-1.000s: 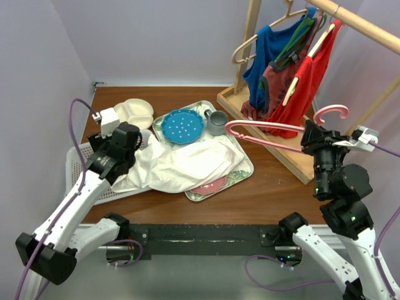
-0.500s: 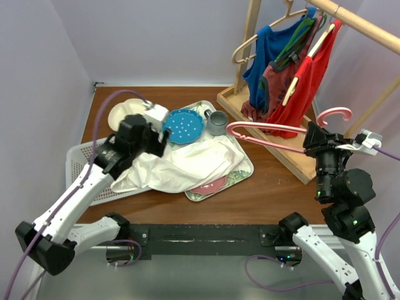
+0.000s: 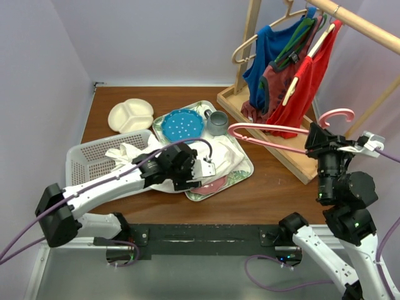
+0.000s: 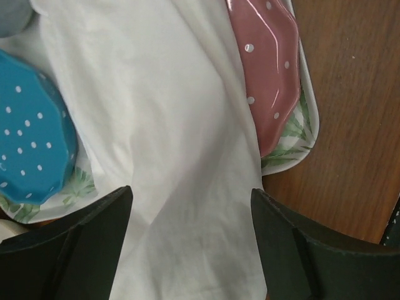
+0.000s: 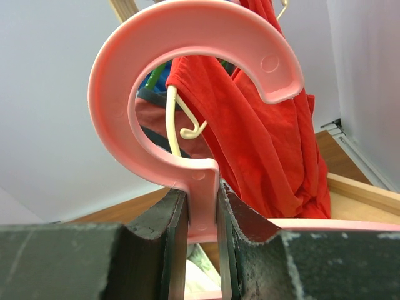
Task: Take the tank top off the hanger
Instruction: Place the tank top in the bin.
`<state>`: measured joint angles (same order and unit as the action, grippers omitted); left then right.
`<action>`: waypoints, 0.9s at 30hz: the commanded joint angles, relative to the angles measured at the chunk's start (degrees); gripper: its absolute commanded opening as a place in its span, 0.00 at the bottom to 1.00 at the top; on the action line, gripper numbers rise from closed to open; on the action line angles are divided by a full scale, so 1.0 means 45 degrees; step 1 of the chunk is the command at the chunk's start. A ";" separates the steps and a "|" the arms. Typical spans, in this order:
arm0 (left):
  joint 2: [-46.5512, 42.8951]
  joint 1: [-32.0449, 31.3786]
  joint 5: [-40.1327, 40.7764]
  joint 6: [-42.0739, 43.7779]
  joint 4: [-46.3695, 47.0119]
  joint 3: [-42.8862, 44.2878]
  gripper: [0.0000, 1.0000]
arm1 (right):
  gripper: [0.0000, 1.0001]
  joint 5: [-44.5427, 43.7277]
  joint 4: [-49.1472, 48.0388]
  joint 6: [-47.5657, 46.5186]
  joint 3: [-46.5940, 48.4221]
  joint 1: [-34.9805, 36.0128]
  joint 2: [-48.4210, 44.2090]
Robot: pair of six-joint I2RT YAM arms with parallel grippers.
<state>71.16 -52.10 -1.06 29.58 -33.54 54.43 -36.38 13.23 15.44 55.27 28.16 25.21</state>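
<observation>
While the right gripper (image 5: 201, 215) at lower right is clamped on the neck of the bare pink hanger (image 3: 269, 130), the white tank top (image 4: 169, 125) lies crumpled over the tray (image 3: 249, 167) at centre frame. It sits directly beneath the left gripper (image 3: 201, 167), the nearer one, whose jaws gape wide and hold nothing.

The overhead camera sits high behind the arm bases. It looks forward and down across the whole worktop (image 3: 275, 194) to the back wall, with the clothes rack (image 3: 287, 159) at far right.

The left wrist camera hangs close, facing down at a slant past the left end effector (image 4: 190, 203). It sees the white tank top (image 4: 169, 125), leaf-patterned tray (image 4: 305, 134) and pink plate (image 4: 265, 69), all also visible from overhead.

The right wrist camera tilts upward, very near the pink hanger (image 5: 187, 37) in the right end effector (image 5: 202, 206), with the red top (image 5: 269, 144) behind. The overhead view shares both.
</observation>
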 commanded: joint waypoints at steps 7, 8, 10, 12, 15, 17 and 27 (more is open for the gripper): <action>0.1042 -0.0181 0.0196 0.1492 0.0891 -0.0572 0.83 | 0.00 -0.0060 -0.0617 -0.0248 0.0356 -0.0008 -0.0076; 0.1353 -0.0181 0.0583 0.1492 0.0871 -0.0592 0.82 | 0.00 -0.0021 -0.0636 -0.0229 0.0356 -0.0008 -0.0095; 0.1569 -0.0181 0.0704 0.1395 0.0755 -0.0670 0.75 | 0.00 -0.0040 -0.0598 -0.0267 0.0336 -0.0008 -0.0095; 0.1746 -0.0181 0.0801 0.1337 0.0715 -0.0651 0.68 | 0.00 -0.0040 -0.0597 -0.0267 0.0317 -0.0008 -0.0095; 0.1747 -0.0181 0.1269 0.1161 0.0793 -0.0535 0.45 | 0.00 -0.0060 -0.0636 -0.0209 0.0219 -0.0008 -0.0192; 0.1572 -0.0162 0.2027 0.0966 0.1007 -0.0418 0.17 | 0.00 -0.0021 -0.0636 -0.0170 0.0161 -0.0008 -0.0231; -0.0750 -0.0142 0.6465 0.0613 0.2588 -0.0143 0.00 | 0.00 -0.0079 -0.0480 -0.0170 0.0102 -0.0008 -0.0310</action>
<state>75.07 -52.69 17.93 33.01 -28.27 51.90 -36.47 12.99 14.94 55.33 28.16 24.36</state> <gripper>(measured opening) 0.019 0.232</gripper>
